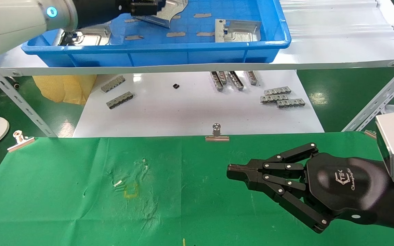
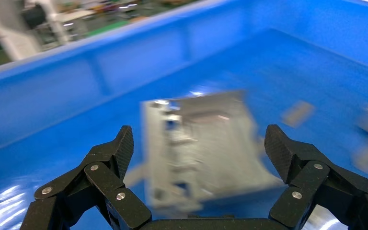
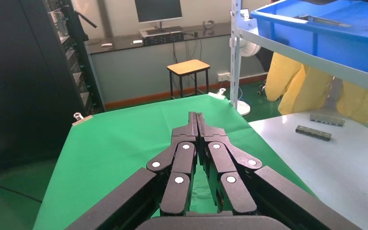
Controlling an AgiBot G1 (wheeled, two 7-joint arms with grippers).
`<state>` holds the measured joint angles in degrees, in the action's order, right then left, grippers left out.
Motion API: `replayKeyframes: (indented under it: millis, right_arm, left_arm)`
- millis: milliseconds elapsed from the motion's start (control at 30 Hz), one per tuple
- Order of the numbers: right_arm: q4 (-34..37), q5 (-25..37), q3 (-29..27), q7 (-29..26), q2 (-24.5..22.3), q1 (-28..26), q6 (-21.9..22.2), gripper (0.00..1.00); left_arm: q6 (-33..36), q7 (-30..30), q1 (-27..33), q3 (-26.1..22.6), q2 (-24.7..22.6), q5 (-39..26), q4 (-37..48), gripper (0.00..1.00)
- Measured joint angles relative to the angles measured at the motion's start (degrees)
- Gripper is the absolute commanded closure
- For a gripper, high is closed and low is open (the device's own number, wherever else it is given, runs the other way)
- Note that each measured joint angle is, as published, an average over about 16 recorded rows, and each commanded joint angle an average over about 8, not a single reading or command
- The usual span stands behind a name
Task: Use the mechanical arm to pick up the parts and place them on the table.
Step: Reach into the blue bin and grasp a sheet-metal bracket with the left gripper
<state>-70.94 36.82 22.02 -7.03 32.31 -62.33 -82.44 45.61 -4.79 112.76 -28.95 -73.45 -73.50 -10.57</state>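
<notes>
My left gripper reaches into the blue bin on the shelf. In the left wrist view it is open, and its fingertips stand on either side of a silver plate without touching it. That plate shows partly under the gripper in the head view. Two more silver plates lie in the bin, one at the right and one at the left. My right gripper is shut and empty, high over the green cloth table; it also shows in the right wrist view.
The bin stands on a white shelf with angled metal legs. Small grey ridged strips lie on the white tabletop beyond the cloth. Binder clips hold the cloth's far edge. A yellow bag sits at the back left.
</notes>
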Motion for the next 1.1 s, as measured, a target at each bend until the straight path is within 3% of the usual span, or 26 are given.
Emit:
replayKeyframes:
  millis: [100,133,500,1100]
  right_arm:
    - [0.0,0.0,0.0,0.0,0.0,0.0,0.0,0.0]
    - [0.0,0.0,0.0,0.0,0.0,0.0,0.0,0.0]
    - [0.0,0.0,0.0,0.0,0.0,0.0,0.0,0.0]
    - [0.0,0.0,0.0,0.0,0.0,0.0,0.0,0.0]
  left_arm:
    - [-4.0,0.5,0.7,0.1,-2.0,-0.1,3.2,0.95]
    - [-5.0,0.6,0.8,0.2,-2.4,-0.1,3.9,1.0]
    - [-8.6,-1.2,0.5,0.4,-4.0,1.0,7.2,1.0]
    - [-9.9,-1.9,-0.7,-0.7,-4.1,1.2,5.6,1.0]
